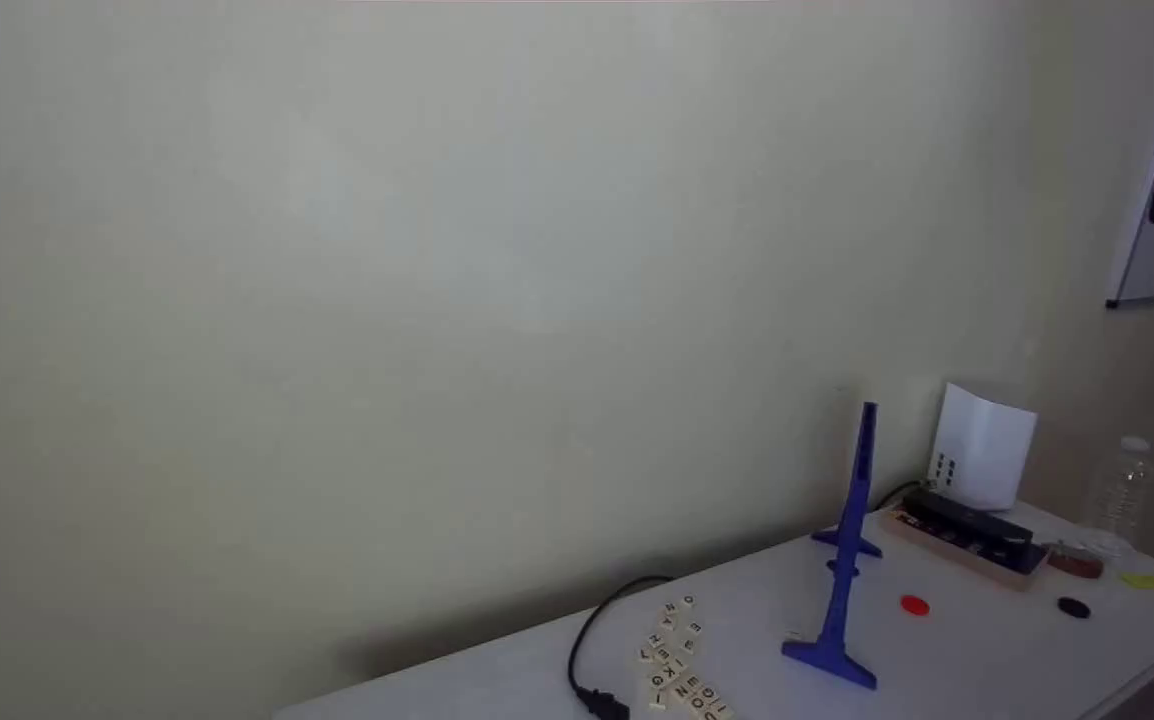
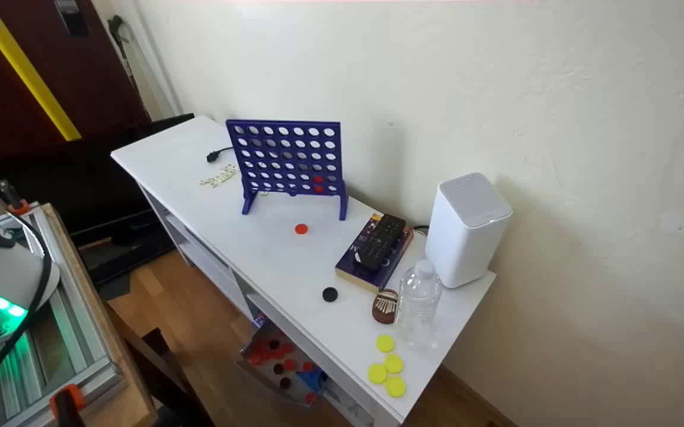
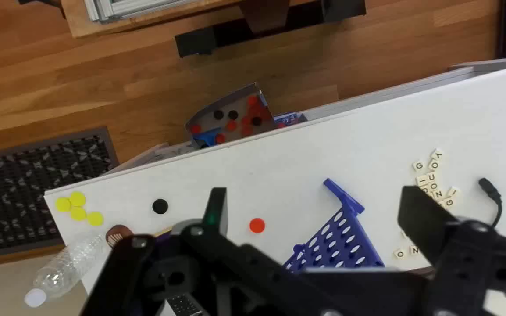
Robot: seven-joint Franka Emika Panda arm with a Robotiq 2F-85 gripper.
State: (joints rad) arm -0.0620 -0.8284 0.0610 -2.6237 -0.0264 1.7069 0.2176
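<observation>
One upright blue plastic grid rack (image 2: 295,161), round-holed, standing on the white counter (image 3: 279,171), well apart from the black pincer (image 3: 315,206); pincer spread wide, holding nothing. Already seated: at least two flat red discs (image 2: 318,179), stacked in one column; rack judged mostly unfilled. Left outside: one loose red disc (image 3: 257,225) near the rack, one flat black disc (image 3: 160,206) farther off. Surrounding: four round yellow discs (image 3: 77,213), cream square letter tiles (image 3: 431,176), clear plastic bottle (image 3: 71,263).
</observation>
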